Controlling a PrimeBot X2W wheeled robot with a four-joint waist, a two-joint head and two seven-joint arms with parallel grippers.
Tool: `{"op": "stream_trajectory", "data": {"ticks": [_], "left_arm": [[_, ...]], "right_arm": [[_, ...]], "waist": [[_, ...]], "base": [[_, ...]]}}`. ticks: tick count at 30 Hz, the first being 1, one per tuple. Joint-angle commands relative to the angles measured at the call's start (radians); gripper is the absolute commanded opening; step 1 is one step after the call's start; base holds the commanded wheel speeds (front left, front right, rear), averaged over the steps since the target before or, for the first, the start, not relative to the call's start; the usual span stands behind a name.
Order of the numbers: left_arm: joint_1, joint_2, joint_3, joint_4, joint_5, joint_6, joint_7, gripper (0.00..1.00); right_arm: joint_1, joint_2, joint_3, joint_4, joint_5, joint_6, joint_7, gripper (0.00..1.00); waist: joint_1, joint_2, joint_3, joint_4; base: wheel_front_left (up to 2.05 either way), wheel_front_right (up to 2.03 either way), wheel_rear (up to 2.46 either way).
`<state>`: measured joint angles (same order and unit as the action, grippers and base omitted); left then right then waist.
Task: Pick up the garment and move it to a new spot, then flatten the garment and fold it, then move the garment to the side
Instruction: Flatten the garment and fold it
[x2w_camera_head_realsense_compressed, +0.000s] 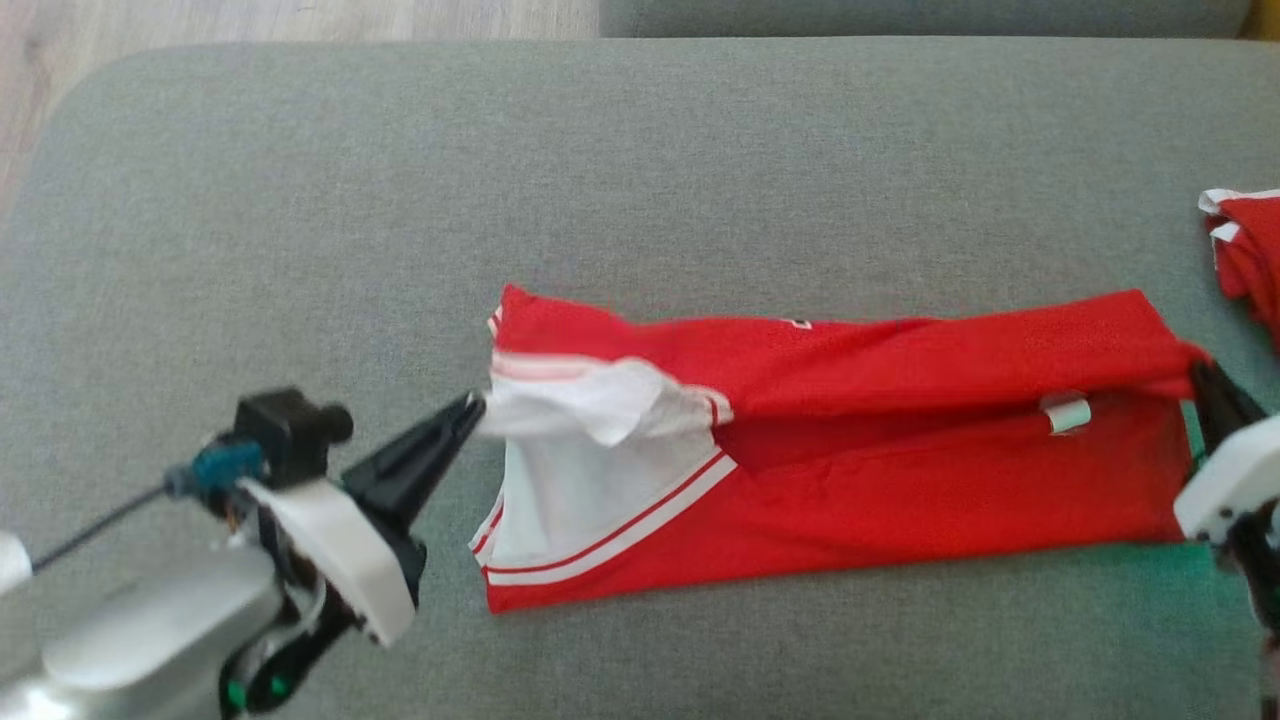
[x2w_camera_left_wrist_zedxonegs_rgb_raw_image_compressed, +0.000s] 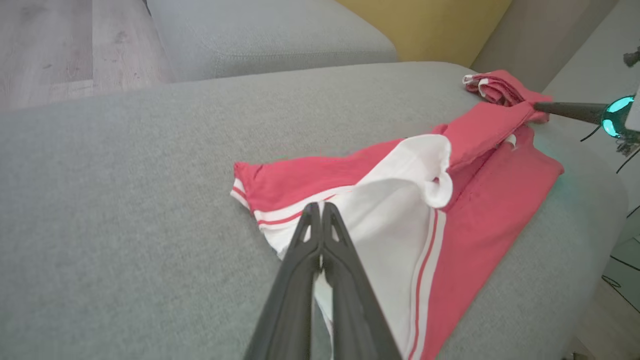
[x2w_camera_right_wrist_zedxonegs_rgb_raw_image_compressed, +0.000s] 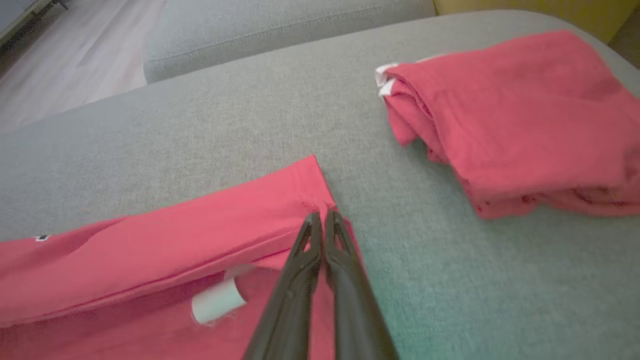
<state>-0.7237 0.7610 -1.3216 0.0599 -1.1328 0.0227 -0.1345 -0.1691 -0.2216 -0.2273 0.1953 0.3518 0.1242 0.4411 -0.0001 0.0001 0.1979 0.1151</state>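
As left hand (x2w_camera_head_realsense_compressed: 478, 406) and right hand (x2w_camera_head_realsense_compressed: 1201, 371) each clamp one end of the garment (x2w_camera_head_realsense_compressed: 900, 480), a lengthwise fold appears under way; further folding and setting aside remain

A grey cushion (x2w_camera_head_realsense_compressed: 300, 200) fills most of the scene, with a folded red bundle (x2w_camera_right_wrist_zedxonegs_rgb_raw_image_compressed: 510, 120) lying near its right end. Behind it is another grey cushion (x2w_camera_left_wrist_zedxonegs_rgb_raw_image_compressed: 260, 35), and beyond that, wood floor (x2w_camera_head_realsense_compressed: 250, 18).

Black left end effector (x2w_camera_head_realsense_compressed: 476, 405), silver forearm (x2w_camera_head_realsense_compressed: 150, 630)
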Motion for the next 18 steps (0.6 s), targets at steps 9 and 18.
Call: {"op": "stream_trajectory", "data": {"ticks": [9, 18], "left_arm": [[0.086, 0.042, 0.043, -0.092, -0.001, 0.063, -0.036, 0.00], [0.173, -0.025, 0.093, -0.076, -0.001, 0.149, -0.113, 1.00]], "right_arm": [[0.075, 0.017, -0.047, -0.100, -0.010, 0.007, 0.035, 0.24], [0.110, 0.072, -0.091, -0.109, -0.018, 0.007, 0.001, 1.00]], "waist": [[0.0001, -0.0001, 0.034, 0.008], [0.0001, -0.0001, 0.005, 0.002]], "base": [[0.00, 0.00, 0.00], [0.00, 0.00, 0.00]]}}
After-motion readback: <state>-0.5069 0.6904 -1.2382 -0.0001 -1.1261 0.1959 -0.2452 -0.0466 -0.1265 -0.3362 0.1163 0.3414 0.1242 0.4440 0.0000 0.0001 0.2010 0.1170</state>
